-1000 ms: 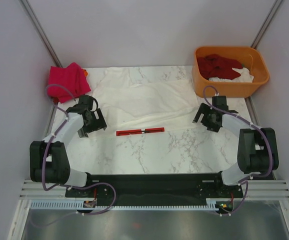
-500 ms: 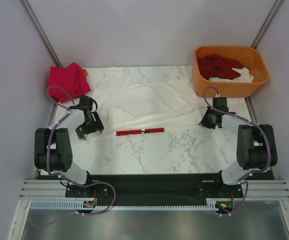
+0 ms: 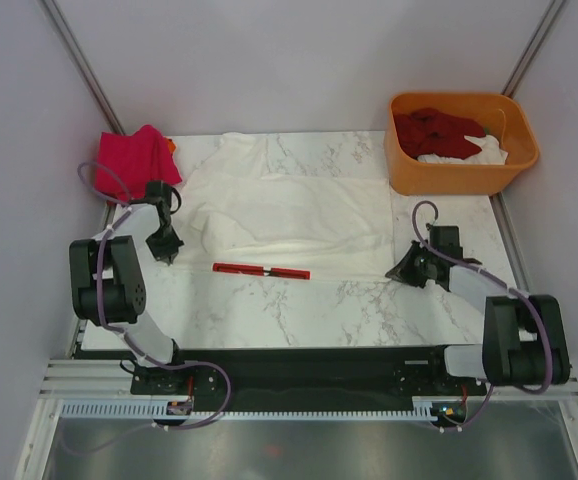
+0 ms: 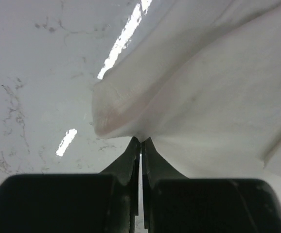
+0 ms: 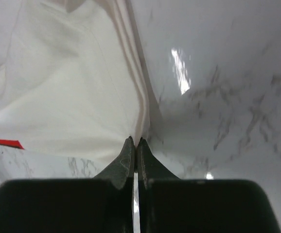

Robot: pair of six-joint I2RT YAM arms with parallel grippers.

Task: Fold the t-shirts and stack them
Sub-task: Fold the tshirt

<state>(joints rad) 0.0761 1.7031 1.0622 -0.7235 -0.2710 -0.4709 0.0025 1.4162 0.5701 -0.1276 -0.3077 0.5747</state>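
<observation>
The pink-red t-shirt (image 3: 134, 160) lies at the far left corner. The left gripper (image 3: 167, 251) is clenched on the near left corner of the spread white t-shirt (image 3: 289, 210). The right gripper (image 3: 399, 272) pinches its near right corner. An orange tub (image 3: 454, 178), far right, holds a dark red t-shirt (image 3: 437, 130).

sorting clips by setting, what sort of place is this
Most likely a robot test cell in a lab, not a home: a left arm and a right arm bolted to a marble-look table, bare grey walls boxing it in, and a white t-shirt spread beside an orange tub.
</observation>
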